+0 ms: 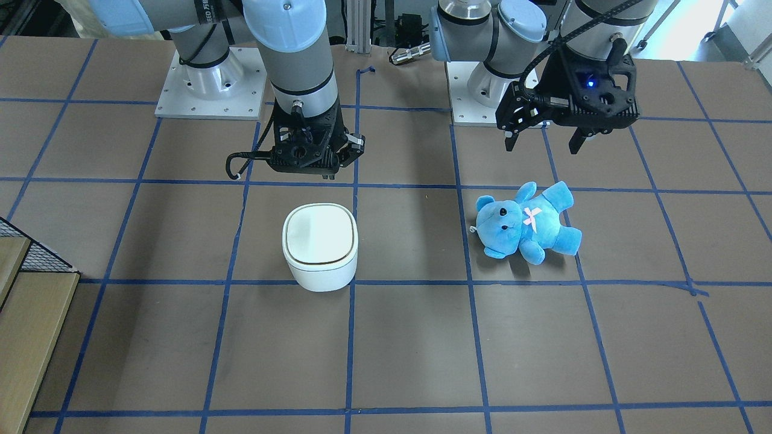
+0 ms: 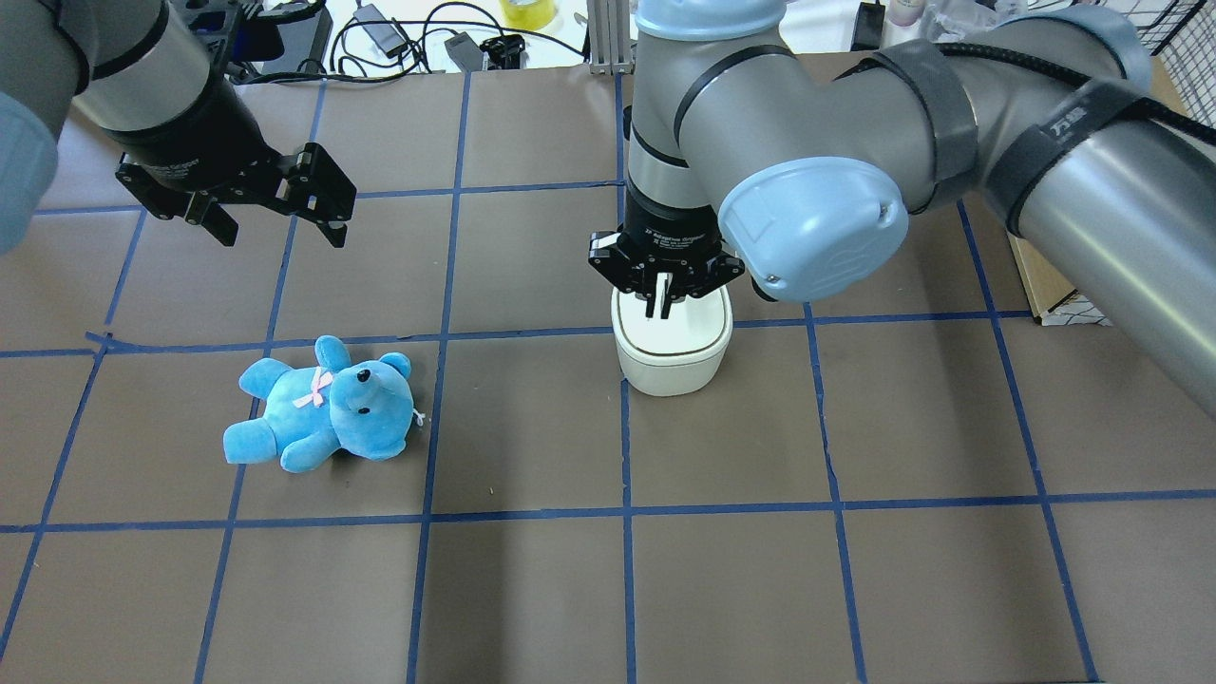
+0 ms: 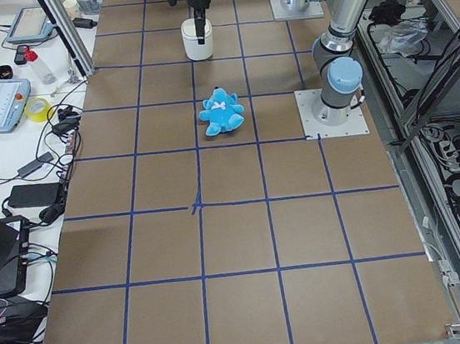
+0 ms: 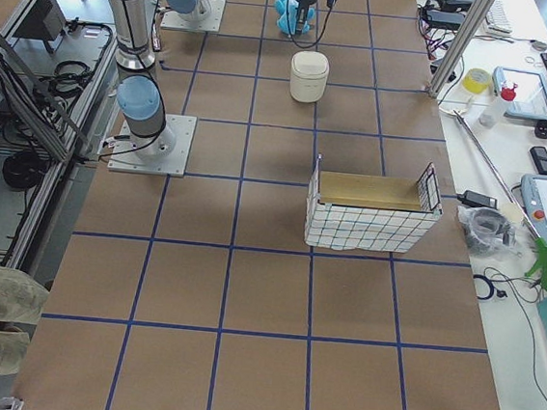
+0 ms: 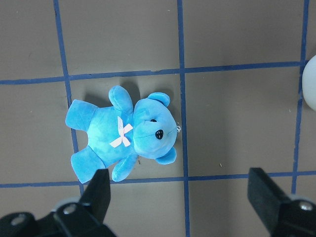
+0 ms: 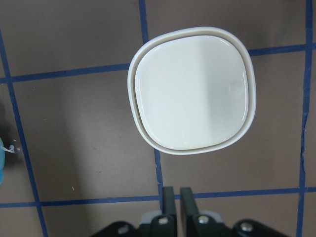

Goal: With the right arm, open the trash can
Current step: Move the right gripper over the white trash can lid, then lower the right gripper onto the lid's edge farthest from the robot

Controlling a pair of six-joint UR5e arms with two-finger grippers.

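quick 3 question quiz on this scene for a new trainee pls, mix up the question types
1. True or false: the lid of the trash can is already open.
2. Which gripper has its fingers spread wide? A) left gripper B) right gripper
3. Fill in: the wrist camera of the left gripper looks down on a blue ____ lying on the table.

Key
1. False, the lid sits flat and shut.
2. A; the right gripper's fingers are together.
3. teddy bear

counter (image 1: 181, 337) seen bare all around trash can (image 1: 320, 247) | right hand (image 2: 662, 304) hung near its robot-side edge | teddy (image 1: 525, 222) found well apart
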